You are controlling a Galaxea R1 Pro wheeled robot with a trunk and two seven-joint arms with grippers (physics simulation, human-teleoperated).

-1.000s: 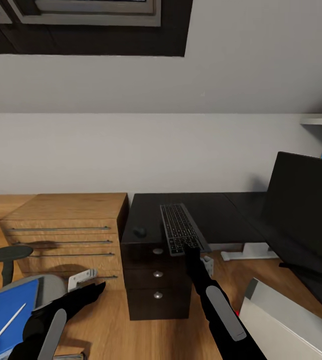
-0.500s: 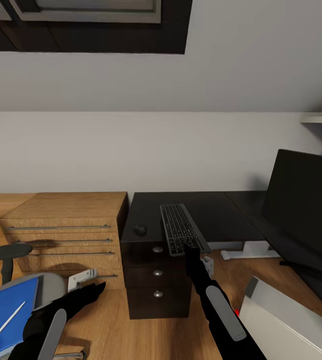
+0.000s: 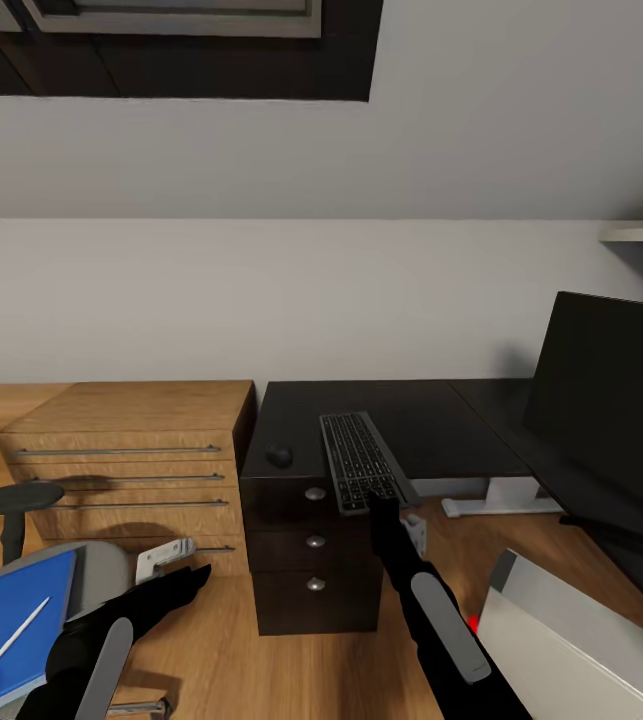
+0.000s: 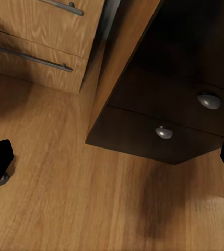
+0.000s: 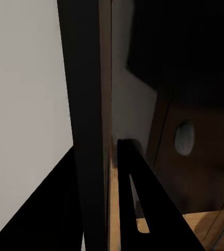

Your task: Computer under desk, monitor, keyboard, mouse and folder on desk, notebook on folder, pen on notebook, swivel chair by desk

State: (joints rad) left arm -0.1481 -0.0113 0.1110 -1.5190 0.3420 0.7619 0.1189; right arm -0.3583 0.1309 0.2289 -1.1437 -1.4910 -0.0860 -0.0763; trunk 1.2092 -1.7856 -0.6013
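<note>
**A:** While the right gripper is pinching the near end of the keyboard, I'd say the job rn is getting that board over by the monitor, no?

**B:** Yep, imo. The keyboard lies on the tabletop above the black drawers, long way pointing at the wall, and its near end hangs a bit past the front edge. The monitor's well apart from it, off on the right wing.

**A:** So how to do it well?

**B:** Keep it flat and low, slide it or carry it level, then swing it twd the screen w/o clipping the stand. It's held by one end, so it'll prob want to droop or twist. Go slow, and set it fully on the top before letting go.

**A:** Mouse in the way?

**B:** Nah, it sits to the left of the keyboard, apart from it.

**A:** What's the board look like?

**B:** Slim, silver-grey frame, dark keys, full-size. In the right wrist view it's a dark slab edge-on btwn the fingers.

**A:** And the left gripper?

**B:** Spread wide, holding nothing, low over the floor in front of the drawers. The blue folder w/ the pen on it sits on the chair, not yet moved.
</note>
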